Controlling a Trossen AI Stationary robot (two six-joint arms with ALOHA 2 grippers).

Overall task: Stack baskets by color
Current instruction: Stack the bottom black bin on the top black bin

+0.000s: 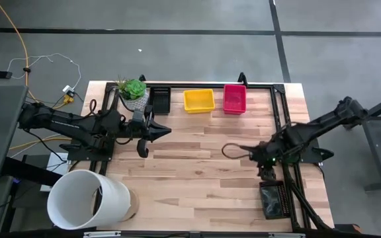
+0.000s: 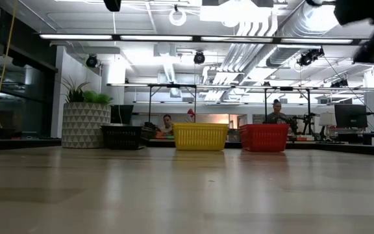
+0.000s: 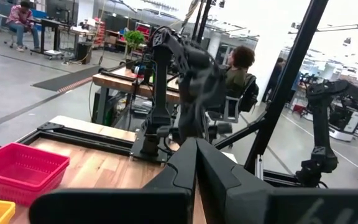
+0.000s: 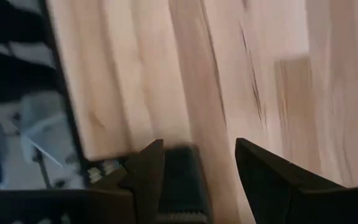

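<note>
Three baskets stand in a row on their bases along the table's far edge: black, yellow and pink-red. The low view shows the same row: black, yellow, pink-red. Another black basket sits at the near right corner. My right gripper hangs open just above it, pointing steeply down. In the right wrist view this basket shows between the spread fingers of my right gripper, without contact. My left gripper is shut and empty, held level above the table's left half.
A potted green plant stands at the far left, next to the black basket. A large white bucket lies at the near left corner. A black frame rail runs along the table's right side. People sit at benches beyond the table.
</note>
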